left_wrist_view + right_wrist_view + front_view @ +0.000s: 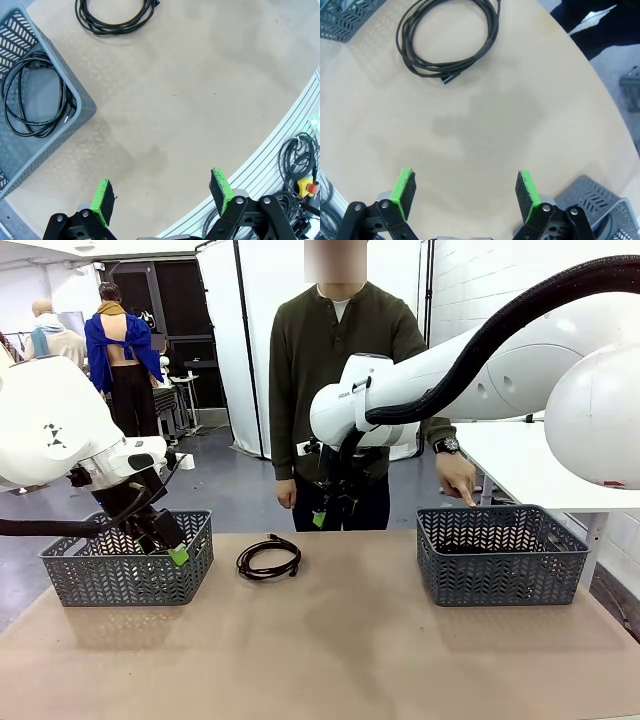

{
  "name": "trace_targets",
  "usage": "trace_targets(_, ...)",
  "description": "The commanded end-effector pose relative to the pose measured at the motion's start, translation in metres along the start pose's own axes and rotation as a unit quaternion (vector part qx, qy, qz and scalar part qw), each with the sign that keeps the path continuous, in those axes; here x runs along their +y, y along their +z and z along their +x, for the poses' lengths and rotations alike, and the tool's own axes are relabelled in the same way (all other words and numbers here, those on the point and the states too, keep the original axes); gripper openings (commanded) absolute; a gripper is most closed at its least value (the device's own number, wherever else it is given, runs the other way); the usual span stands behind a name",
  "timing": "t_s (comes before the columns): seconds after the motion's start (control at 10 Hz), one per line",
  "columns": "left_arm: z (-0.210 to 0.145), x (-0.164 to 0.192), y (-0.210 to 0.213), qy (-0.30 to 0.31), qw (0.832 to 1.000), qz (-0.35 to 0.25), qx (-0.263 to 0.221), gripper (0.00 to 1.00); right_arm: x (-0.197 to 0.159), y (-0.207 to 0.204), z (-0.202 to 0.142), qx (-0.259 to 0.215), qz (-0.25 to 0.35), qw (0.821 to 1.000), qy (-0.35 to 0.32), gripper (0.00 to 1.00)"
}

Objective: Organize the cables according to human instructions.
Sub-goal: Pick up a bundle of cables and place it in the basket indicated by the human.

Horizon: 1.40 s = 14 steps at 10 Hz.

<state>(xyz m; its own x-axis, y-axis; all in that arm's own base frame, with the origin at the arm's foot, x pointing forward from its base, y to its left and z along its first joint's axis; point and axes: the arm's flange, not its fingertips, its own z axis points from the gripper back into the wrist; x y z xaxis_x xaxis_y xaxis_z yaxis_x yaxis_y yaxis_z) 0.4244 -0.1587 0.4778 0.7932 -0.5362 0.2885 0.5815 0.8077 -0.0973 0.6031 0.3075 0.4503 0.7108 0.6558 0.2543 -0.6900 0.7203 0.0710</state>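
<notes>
One coiled black cable (268, 558) lies on the table between the two baskets; it also appears as the cable (117, 17) and the cable (447, 42) in the wrist views. Another coiled cable (35, 95) rests inside the left grey basket (125, 565). My left gripper (172, 548) hangs open in front of that basket, nothing between its fingers (103, 200). My right gripper (325, 515) hovers open above the table's far edge, right of the loose cable, also holding nothing. The person (335, 350) stands across the table, one hand (460, 485) lowered to the right basket's far rim.
The right grey basket (500, 555) stands at the table's right, and its corner (592, 200) shows near my right gripper. A white side table (540, 465) is behind it. Loose cords and an emergency button (307, 187) lie past the table's near edge.
</notes>
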Motion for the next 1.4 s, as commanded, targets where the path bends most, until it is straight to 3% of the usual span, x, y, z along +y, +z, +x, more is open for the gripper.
trace_targets(0.0, 0.000, 0.000, 0.001, 0.004, 1.000, 0.002, -0.003, 1.00, -0.001, 0.001, -0.004, -0.004, 0.001, 1.000, -0.001, 1.00)
trace_targets(0.2, 0.000, 0.000, 0.001, 0.004, 1.000, 0.002, -0.003, 1.00, 0.000, 0.000, 0.000, 0.000, 0.000, 1.000, 0.000, 1.00)
trace_targets(0.8, 0.000, 0.000, 0.001, 0.004, 1.000, 0.002, -0.003, 1.00, -0.010, -0.049, 0.058, 0.024, -0.027, 0.994, -0.106, 1.00)
trace_targets(1.3, 0.000, 0.000, 0.001, 0.004, 1.000, 0.002, -0.003, 1.00, -0.011, -0.089, 0.091, 0.051, -0.057, 0.986, -0.148, 1.00)
